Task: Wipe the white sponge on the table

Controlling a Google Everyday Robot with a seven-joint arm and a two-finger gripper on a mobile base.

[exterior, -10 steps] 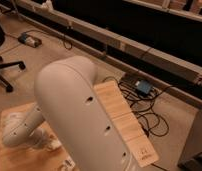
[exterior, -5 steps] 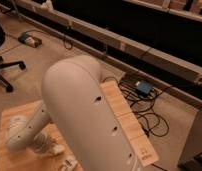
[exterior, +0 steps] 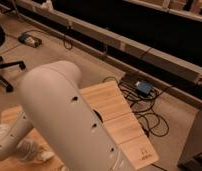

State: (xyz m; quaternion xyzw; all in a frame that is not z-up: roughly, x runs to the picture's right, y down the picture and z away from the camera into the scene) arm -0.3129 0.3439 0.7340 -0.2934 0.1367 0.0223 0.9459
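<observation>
The table (exterior: 111, 107) is a light tan plank top; its right part and a strip at the lower left show. My big white arm (exterior: 69, 115) fills the middle and hides most of the tabletop. My gripper (exterior: 30, 149) is at the lower left, low over the table at the end of the forearm. A small pale patch right beside it may be the white sponge (exterior: 46, 156). I cannot tell whether the gripper touches or holds it.
A black office chair (exterior: 1, 65) stands on the floor at the left. A blue box with tangled cables (exterior: 143, 87) lies on the floor past the table's far corner. A long dark bench (exterior: 119, 45) runs along the back. A dark cabinet (exterior: 196, 145) stands at the right.
The forearm and gripper have shifted slightly toward the lower left over the table. The large arm link has moved a little with them.
</observation>
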